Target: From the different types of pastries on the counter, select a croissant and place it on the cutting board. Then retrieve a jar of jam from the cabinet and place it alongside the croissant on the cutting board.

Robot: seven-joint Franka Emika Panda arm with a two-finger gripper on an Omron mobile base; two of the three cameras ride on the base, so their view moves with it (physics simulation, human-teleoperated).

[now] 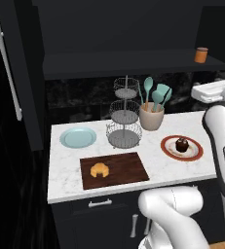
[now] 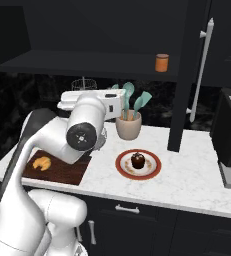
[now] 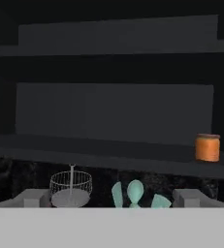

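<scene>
The golden croissant (image 1: 100,170) (image 2: 41,162) lies on the dark reddish-brown cutting board (image 1: 126,168) (image 2: 62,171) on the counter (image 1: 65,180). The orange jar of jam (image 1: 200,55) (image 2: 161,63) (image 3: 207,147) stands upright at the right end of the open cabinet shelf (image 1: 133,62). My gripper (image 3: 112,199) hangs over the counter at about shelf level, pointing at the back wall, open and empty. In the hand view the jar is up and to the right of the fingers (image 3: 190,197). The chocolate cake (image 1: 182,144) (image 2: 138,160) sits on a red-rimmed plate.
A beige crock of teal utensils (image 1: 151,115) (image 2: 128,124) and a three-tier wire stand (image 1: 124,116) stand at the back of the counter. A light blue plate (image 1: 78,137) lies at the left. The open cabinet door with its silver handle (image 2: 202,70) hangs right of the jar.
</scene>
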